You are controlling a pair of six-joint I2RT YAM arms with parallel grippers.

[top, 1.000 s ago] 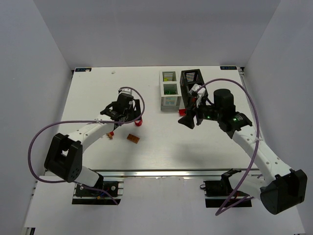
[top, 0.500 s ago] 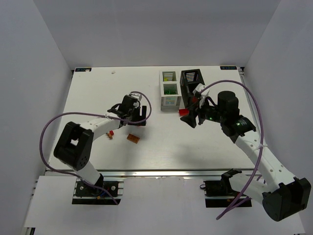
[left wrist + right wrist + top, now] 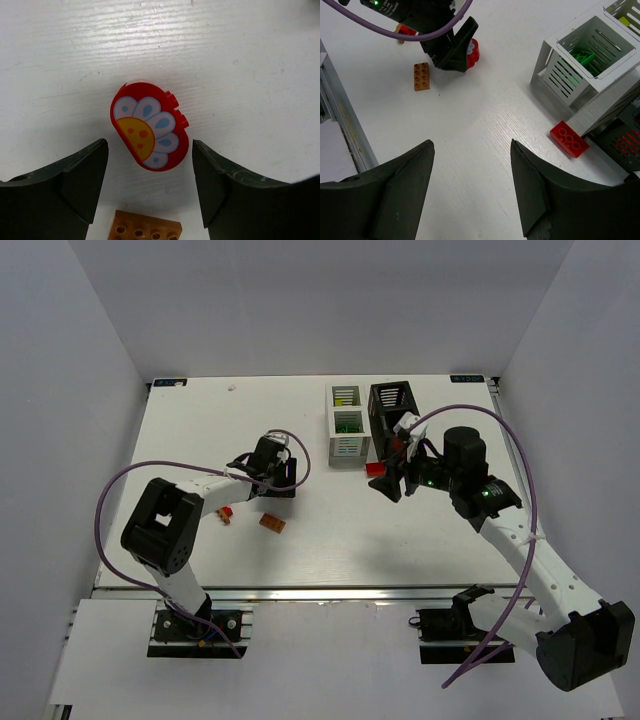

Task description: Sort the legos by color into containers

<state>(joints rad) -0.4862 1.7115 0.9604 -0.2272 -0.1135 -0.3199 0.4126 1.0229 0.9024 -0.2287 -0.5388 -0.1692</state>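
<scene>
A red rounded lego [image 3: 149, 125] with a flower print lies flat on the white table, its near end between my left gripper's [image 3: 150, 150] open jaws, a gap on each side. From above, the left gripper [image 3: 275, 480] covers it. An orange lego [image 3: 147, 227] [image 3: 272, 524] lies just nearer. My right gripper [image 3: 472, 145] [image 3: 392, 483] hovers open and empty over bare table. A red lego [image 3: 569, 138] [image 3: 376, 469] lies at the foot of the white container [image 3: 560, 80] [image 3: 345, 448], which holds a green lego [image 3: 582, 56]. The black container [image 3: 393, 405] stands beside it.
A small red lego [image 3: 226, 513] lies left of the orange one. The left arm's purple cable [image 3: 120, 485] loops out to the left and the right arm's cable [image 3: 520, 455] arcs over the right side of the table.
My left gripper has shifted right and come down around the red flower lego, its jaws narrowing. The right gripper has barely moved.
</scene>
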